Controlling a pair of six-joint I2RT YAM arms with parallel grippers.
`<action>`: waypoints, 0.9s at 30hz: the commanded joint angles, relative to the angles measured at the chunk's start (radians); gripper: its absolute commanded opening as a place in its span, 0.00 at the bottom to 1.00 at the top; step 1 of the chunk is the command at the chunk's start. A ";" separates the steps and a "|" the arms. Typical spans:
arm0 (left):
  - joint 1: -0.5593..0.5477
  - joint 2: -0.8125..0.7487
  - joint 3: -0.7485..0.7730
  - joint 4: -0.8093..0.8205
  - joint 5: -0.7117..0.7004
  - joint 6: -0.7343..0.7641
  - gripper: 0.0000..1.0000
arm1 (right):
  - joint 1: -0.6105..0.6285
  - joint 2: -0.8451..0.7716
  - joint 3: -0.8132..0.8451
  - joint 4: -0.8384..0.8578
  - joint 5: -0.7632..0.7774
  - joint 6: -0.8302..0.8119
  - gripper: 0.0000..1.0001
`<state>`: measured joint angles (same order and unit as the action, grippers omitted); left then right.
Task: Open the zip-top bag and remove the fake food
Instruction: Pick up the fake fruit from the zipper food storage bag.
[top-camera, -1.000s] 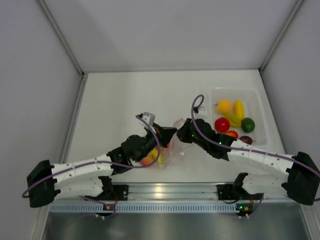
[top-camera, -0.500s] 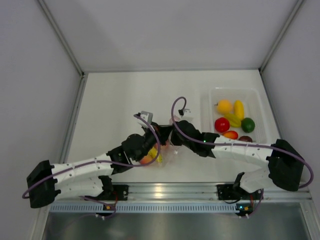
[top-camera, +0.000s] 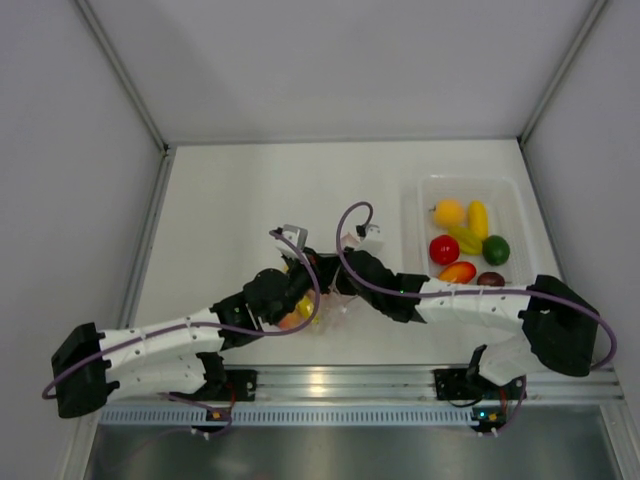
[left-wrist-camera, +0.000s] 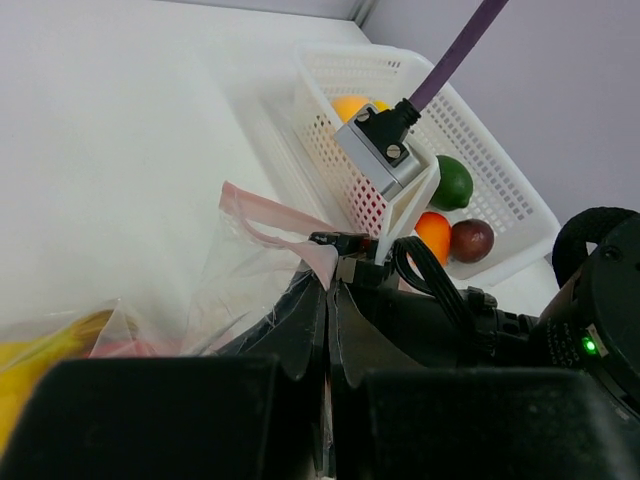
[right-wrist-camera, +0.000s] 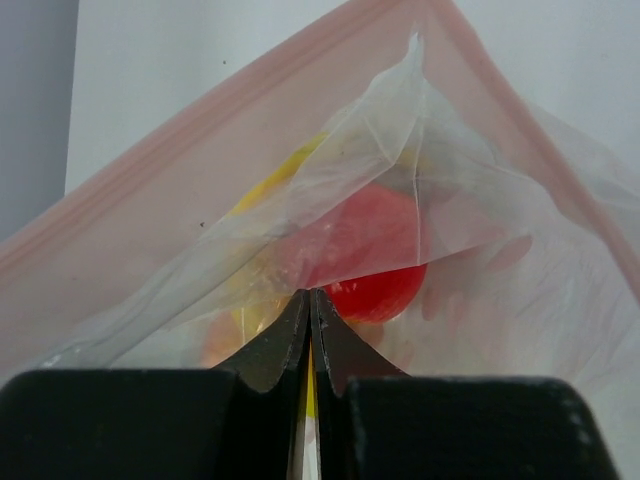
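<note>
R gripper (right-wrist-camera: 310, 296), swinging in from tray (top-camera: 418, 215) side, is now meeting L gripper (left-wrist-camera: 327, 285), both jaws shut, only L pinching bag (right-wrist-camera: 190, 210) lip at tips, food (right-wrist-camera: 375, 250) sitting inside just ahead of R, mouth already open, R prob. reaching in for food.

Plastic everywhere: glossy against matt.
Your bag (right-wrist-camera: 480, 250) is thin, clear, crinkled film with a pink zip strip (right-wrist-camera: 200, 132); the fruit (top-camera: 444, 249) is glossy plastic, the tray (left-wrist-camera: 325, 140) perforated white plastic, the bench (top-camera: 240, 200) smooth matt white, the right gripper (right-wrist-camera: 308, 300) matt black.
</note>
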<state>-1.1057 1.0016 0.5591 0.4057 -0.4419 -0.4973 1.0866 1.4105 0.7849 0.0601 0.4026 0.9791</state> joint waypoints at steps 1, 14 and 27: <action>-0.014 -0.009 0.021 0.163 0.046 0.005 0.00 | 0.094 -0.001 -0.009 0.040 -0.026 -0.039 0.02; -0.014 -0.001 0.048 0.110 0.072 -0.052 0.00 | 0.122 -0.042 -0.021 0.029 -0.011 -0.092 0.00; -0.054 -0.041 0.074 0.107 0.101 -0.061 0.00 | 0.032 0.082 -0.016 0.122 -0.085 -0.085 0.00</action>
<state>-1.1076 0.9924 0.5594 0.3496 -0.4927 -0.5053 1.1530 1.4452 0.7403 0.1249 0.3908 0.9287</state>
